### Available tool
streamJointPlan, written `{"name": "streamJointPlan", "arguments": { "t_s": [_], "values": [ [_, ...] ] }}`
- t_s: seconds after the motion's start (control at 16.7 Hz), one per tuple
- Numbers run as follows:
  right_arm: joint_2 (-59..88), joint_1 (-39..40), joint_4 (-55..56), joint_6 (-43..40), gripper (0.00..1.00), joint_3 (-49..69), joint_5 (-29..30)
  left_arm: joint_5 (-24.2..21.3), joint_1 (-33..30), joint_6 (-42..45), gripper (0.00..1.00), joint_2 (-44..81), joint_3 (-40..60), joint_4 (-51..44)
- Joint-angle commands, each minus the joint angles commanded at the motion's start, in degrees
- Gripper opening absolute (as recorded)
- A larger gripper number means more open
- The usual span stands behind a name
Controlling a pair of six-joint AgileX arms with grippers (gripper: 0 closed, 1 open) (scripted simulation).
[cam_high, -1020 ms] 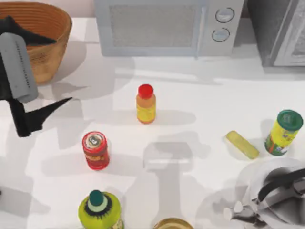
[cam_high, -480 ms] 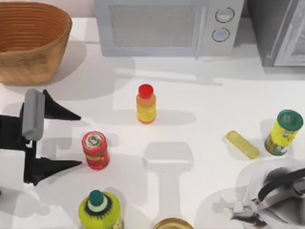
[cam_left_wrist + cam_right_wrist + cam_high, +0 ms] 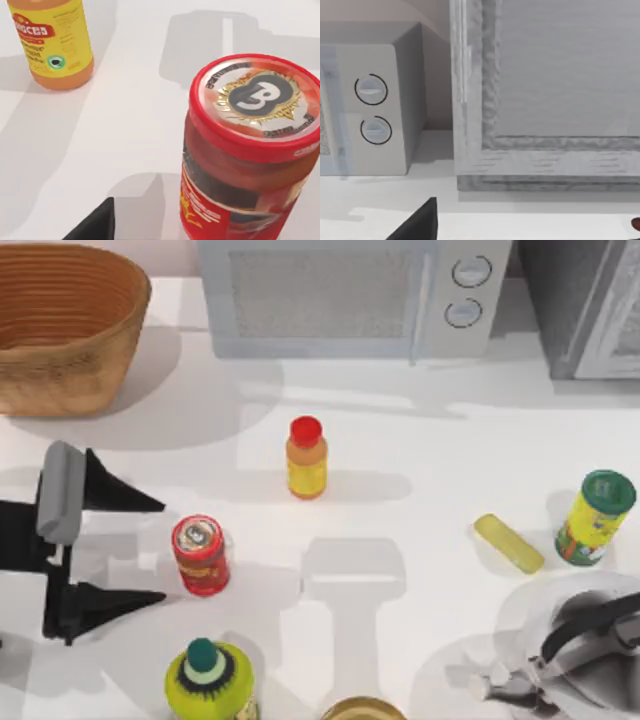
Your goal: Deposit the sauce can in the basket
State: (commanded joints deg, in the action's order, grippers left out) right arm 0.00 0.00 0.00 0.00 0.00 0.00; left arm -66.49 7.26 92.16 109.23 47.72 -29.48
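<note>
Left gripper [image 3: 158,551] edged slightly toward the near side; sauce can [image 3: 200,554] just beyond fingertips.

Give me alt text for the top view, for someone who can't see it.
The left gripper, fingers open, sits just left of the upright sauce can on a white table, not touching it. The basket stands at the far left corner beside a microwave; the right gripper is parked near right.

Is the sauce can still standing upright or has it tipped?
Upright: in the top view the sauce can stands on the table, round lid facing up, left gripper open beside it.
</note>
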Motion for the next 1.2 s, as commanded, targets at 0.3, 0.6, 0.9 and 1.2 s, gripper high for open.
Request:
{"name": "streamJointPlan", "arguments": {
  "t_s": [0.3,0.6,0.9,1.2],
  "values": [
    [0.0,0.0,0.0,0.0,1.0,0.0,0.0,-0.82,-4.52,-6.55,1.0,1.3,2.43,5.73],
    [0.0,0.0,0.0,0.0,1.0,0.0,0.0,1.13,-12.53,-22.69,1.0,1.87,0.47,23.26],
    [0.0,0.0,0.0,0.0,1.0,0.0,0.0,2.62,-13.04,-28.77,1.0,3.35,-6.03,36.31],
    [0.0,0.0,0.0,0.0,1.0,0.0,0.0,2.62,-12.6,-29.14,1.0,3.6,-7.44,37.42]
  ]
}}
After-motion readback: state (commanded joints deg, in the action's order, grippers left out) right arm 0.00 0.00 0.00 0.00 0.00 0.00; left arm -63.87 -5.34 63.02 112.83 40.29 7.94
